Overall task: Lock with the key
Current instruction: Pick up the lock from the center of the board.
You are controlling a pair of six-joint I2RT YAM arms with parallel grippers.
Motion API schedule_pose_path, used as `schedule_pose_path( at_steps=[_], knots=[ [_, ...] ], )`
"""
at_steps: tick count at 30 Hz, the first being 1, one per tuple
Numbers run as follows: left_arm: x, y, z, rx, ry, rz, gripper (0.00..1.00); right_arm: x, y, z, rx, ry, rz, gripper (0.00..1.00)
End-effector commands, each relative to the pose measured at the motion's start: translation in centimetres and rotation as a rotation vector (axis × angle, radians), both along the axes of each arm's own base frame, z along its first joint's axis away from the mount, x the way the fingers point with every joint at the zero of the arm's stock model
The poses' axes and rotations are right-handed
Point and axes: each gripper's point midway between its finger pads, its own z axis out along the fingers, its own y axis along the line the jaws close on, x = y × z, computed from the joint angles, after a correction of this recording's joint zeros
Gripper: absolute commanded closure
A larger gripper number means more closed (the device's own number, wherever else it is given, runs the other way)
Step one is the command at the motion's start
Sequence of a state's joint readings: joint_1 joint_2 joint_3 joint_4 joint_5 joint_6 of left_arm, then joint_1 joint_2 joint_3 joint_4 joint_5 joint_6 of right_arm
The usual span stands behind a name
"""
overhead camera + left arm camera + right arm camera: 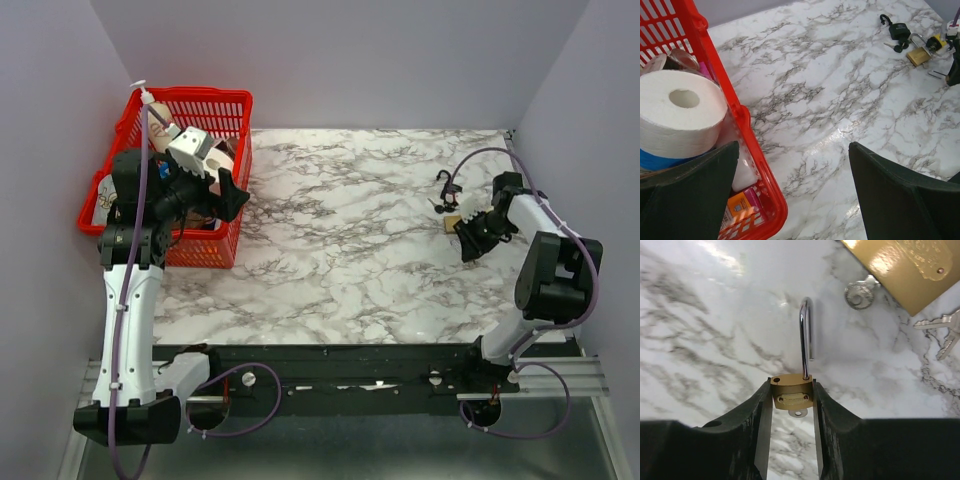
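Holds the left arm [125, 290] raised over the left side of the table [350, 220], with the left gripper [793, 150] spread wide. Stretches the right arm [545, 270] low along the table's right side, pinching the small padlock [792, 394] between the fingers of the right gripper [470, 233].

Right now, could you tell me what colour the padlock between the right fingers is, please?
The padlock body is brass-gold; it shows best in the right wrist view.

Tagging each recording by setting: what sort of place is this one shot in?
Probably a lab test booth, not a home: plain walls box in a marble-patterned tabletop, a metal rail fronts it, and a red basket holds assorted props.
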State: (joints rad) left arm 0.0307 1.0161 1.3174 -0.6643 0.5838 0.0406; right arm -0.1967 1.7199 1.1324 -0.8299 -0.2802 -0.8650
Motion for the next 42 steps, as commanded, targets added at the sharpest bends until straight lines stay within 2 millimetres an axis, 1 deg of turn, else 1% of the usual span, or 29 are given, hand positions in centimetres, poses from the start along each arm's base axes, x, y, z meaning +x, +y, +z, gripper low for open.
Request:
schedule_pose_path(
  at_steps=[1,2,3,4,5,6,7,8,9,10,11,12,13,14,15,16,17,18,19,20,21,22,25,29,30,32,34,39,42],
  knots=[
    [-0.1,-1.9,0.0,0.013,-0.043,-0.141,0.01,-1.4,4.9,5.9,0.233,-0.011,0.061,0.72],
    [-0.6,-2.8,-0.1,0.000,-0.048,-0.203,0.01,-1.7,5.8,6.7,0.262,-0.009,0.072,0.73],
    [-0.7,-3.1,-0.3,-0.001,-0.057,-0.228,0.01,-2.0,7.3,8.0,0.288,-0.023,0.109,0.73],
    [-1.0,-4.3,0.1,0.014,-0.112,-0.286,0.01,-2.6,9.0,9.3,0.357,-0.010,0.122,0.72],
    [-1.8,-5.3,-0.5,0.011,-0.129,-0.362,0.01,-2.9,10.2,10.1,0.387,-0.006,0.139,0.73],
    [-2.1,-5.9,-0.6,0.029,-0.165,-0.402,0.01,-3.6,12.1,10.8,0.415,0.009,0.189,0.73],
    [-3.0,-7.4,-0.1,0.055,-0.236,-0.471,0.01,-4.4,13.5,12.1,0.461,0.023,0.207,0.72],
    [-3.2,-8.2,-1.1,0.124,-0.292,-0.528,0.01,-4.8,14.6,12.5,0.478,0.032,0.231,0.72],
    [-3.4,-8.8,-1.5,0.181,-0.332,-0.558,0.01,-5.7,16.3,12.9,0.490,0.046,0.284,0.73],
    [-4.0,-9.8,-2.4,0.215,-0.340,-0.610,0.01,-6.3,17.4,13.6,0.512,0.052,0.300,0.73],
    [-5.1,-11.6,-3.1,0.259,-0.382,-0.699,0.01,-6.8,18.2,14.0,0.526,0.055,0.321,0.73],
    [-5.6,-12.5,-3.5,0.266,-0.389,-0.741,0.01,-7.7,19.6,14.3,0.541,0.068,0.368,0.73],
    [-5.9,-13.4,-4.1,0.265,-0.392,-0.778,0.02,-8.3,20.5,14.8,0.567,0.078,0.381,0.73],
    [-7.0,-14.7,-5.2,0.259,-0.389,-0.840,0.03,-8.9,21.3,15.2,0.582,0.083,0.400,0.72],
    [-7.4,-15.4,-5.7,0.252,-0.392,-0.863,0.04,-9.7,22.4,15.5,0.594,0.097,0.440,0.72],
    [-7.4,-16.2,-5.5,0.247,-0.435,-0.875,0.06,-10.4,23.1,15.9,0.616,0.119,0.449,0.72],
    [-7.9,-16.8,-6.8,0.245,-0.432,-0.902,0.07,-10.9,23.6,16.1,0.626,0.129,0.463,0.72],
    [-8.9,-17.9,-7.1,0.234,-0.452,-0.940,0.08,-11.6,24.4,16.2,0.632,0.144,0.492,0.72],
    [-8.9,-18.8,-6.8,0.231,-0.503,-0.948,0.09,-12.2,24.9,16.6,0.656,0.161,0.494,0.72],
    [-9.2,-19.4,-7.0,0.231,-0.520,-0.958,0.09,-12.6,25.3,16.8,0.673,0.178,0.500,0.72],
    [-9.4,-19.8,-8.1,0.231,-0.514,-0.969,0.09,-13.3,25.8,17.0,0.689,0.196,0.519,0.72],
    [-9.8,-20.9,-8.0,0.214,-0.539,-0.987,0.10,-13.9,26.3,17.4,0.715,0.221,0.524,0.72],
    [-10.3,-22.2,-9.3,0.184,-0.488,-1.021,0.13,-14.9,27.2,17.6,0.725,0.248,0.542,0.72],
    [-11.5,-23.3,-9.6,0.164,-0.509,-1.064,0.17,-16.0,28.2,18.0,0.738,0.251,0.577,0.72],
    [-11.6,-23.3,-10.0,0.164,-0.507,-1.064,0.18,-16.3,28.4,18.1,0.738,0.259,0.589,0.72],
    [-11.8,-23.6,-10.3,0.160,-0.491,-1.071,0.25,-16.7,28.6,18.1,0.731,0.270,0.598,0.72],
    [-12.1,-23.6,-10.9,0.158,-0.437,-1.087,0.29,-16.8,28.8,17.9,0.709,0.261,0.613,0.72],
    [-13.2,-23.3,-11.6,0.140,-0.410,-1.113,0.33,-17.0,29.4,18.3,0.700,0.250,0.631,0.72],
    [-13.3,-23.3,-12.0,0.135,-0.378,-1.110,0.35,-16.9,29.6,18.5,0.692,0.243,0.630,0.72]
  ],
)
